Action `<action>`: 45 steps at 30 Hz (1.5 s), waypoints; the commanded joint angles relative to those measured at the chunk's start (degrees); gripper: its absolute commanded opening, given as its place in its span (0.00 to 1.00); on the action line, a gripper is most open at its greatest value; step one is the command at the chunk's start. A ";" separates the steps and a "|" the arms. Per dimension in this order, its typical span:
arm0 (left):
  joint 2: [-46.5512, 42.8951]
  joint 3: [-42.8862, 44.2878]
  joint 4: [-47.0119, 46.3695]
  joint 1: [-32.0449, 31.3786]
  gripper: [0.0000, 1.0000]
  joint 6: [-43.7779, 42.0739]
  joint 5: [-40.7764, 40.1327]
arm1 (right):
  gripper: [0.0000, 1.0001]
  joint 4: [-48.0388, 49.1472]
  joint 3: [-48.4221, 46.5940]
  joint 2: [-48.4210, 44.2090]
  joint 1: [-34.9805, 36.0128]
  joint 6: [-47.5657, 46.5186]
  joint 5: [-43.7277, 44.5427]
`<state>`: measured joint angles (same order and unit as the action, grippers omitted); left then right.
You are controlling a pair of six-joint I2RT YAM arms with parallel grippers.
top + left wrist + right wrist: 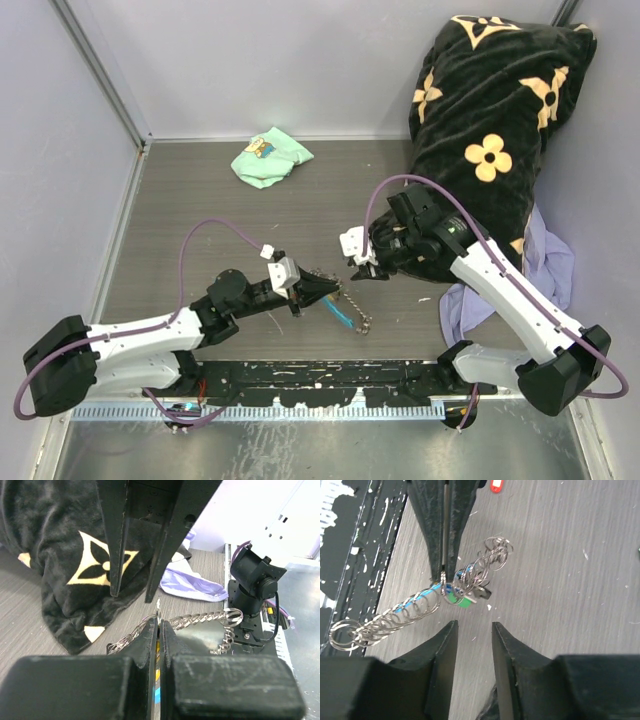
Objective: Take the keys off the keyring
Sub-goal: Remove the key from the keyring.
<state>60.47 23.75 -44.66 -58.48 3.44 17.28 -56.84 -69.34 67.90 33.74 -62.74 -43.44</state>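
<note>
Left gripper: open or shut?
Shut on the keyring: in the right wrist view the left gripper has its fingers pressed together on it, with no gap between them.

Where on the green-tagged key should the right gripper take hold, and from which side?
Grip the key by its green tag, which hangs below the tips of the left gripper, shut on the keyring. The open right gripper should probably come straight on, opposite the left one: the chain trails to one side, spare rings to the other.
</note>
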 commanded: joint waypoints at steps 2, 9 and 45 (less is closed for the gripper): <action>-2.25 1.25 -4.19 0.21 0.00 0.59 -0.52 | 0.34 8.08 1.22 -0.88 -0.45 -3.07 -6.35; -3.14 1.12 -4.10 0.16 0.00 1.30 -1.66 | 0.26 5.74 2.41 -0.54 -0.44 -7.47 -11.08; -1.99 1.56 -7.51 0.21 0.00 5.28 -3.72 | 0.20 4.15 2.25 -1.10 1.23 -11.99 -10.88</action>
<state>58.89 23.75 -44.42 -58.48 7.27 14.68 -54.72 -66.78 67.88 34.46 -74.89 -52.64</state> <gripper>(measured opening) 0.009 0.231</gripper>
